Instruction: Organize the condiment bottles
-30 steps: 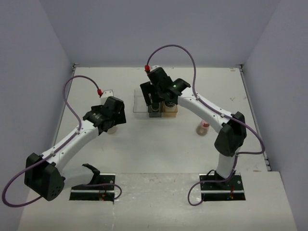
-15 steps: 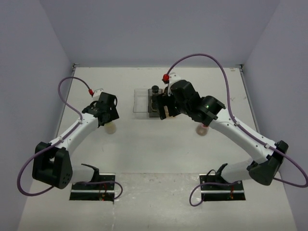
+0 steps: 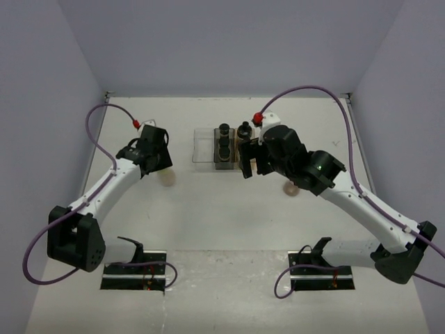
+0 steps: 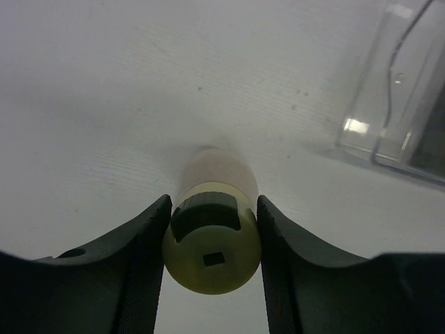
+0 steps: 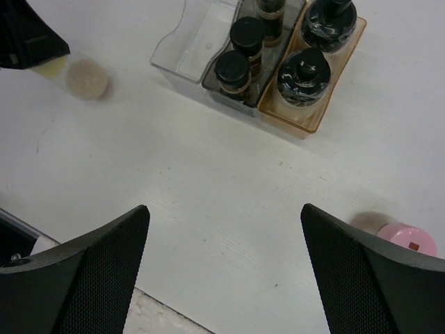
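Left pincer (image 4: 212,209) now tight around yellow-green-capped bottle (image 4: 212,254)

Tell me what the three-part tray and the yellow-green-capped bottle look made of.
Three-part tray: likely hard glossy plastic; clear, smoky grey and amber compartments are see-through, with bright glints on the edges.
Yellow-green-capped bottle: the cap looks like matte moulded plastic, evenly coloured with a soft sheen; the pale body could be plastic or glass, hard to tell.
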Robot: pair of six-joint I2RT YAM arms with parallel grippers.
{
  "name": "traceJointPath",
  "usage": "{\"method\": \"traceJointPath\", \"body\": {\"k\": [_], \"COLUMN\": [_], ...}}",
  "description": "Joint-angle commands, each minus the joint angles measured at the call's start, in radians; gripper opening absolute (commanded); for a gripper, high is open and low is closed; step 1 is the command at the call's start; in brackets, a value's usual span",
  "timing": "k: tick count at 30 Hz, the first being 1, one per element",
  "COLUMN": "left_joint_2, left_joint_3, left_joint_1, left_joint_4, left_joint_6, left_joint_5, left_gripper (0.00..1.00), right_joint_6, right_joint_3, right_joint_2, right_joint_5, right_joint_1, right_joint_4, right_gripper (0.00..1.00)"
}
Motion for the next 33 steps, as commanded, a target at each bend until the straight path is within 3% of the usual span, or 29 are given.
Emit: {"method": "traceJointPath", "body": {"k": [1, 8, 12, 18, 25, 33], "left_joint_2": [-0.032, 0.150, 0.290, 0.514, 0.661, 0.700], "left_joint_3": [0.181, 0.519, 0.686, 0.902, 0.955, 0.846], "left_joint_1": [0.000, -0.026, -0.060, -0.092, -0.114, -0.138], "left_joint_4": [0.028, -0.036, -0.052, -0.090, -0.093, -0.021], "left_joint_6": [0.080, 0.127, 0.151, 0.154, 0.162, 0.156], "left_joint_5": [0.077, 0.123, 0.141, 0.150, 0.152, 0.141], "left_gripper": [0.00, 0.00, 0.00, 0.00, 0.00, 0.00], "right_joint_6": [0.061, 0.118, 0.130, 0.147, 0.162, 0.171], "right_joint_3": [-0.063, -0.190, -0.265, -0.340, -0.373, -0.389], "right_joint_2": [-0.060, -0.236, -0.333, -0.330, -0.315, -0.246], "right_joint_5": [0.070, 0.088, 0.000, -0.028, -0.007, 0.009], "right_joint_1": [-0.021, -0.124, -0.291, -0.388, -0.445, -0.479], "right_joint_4": [-0.024, -0.081, -0.101, -0.144, -0.141, -0.104], "right_gripper": [0.92, 0.94, 0.97, 0.98, 0.98, 0.98]}}
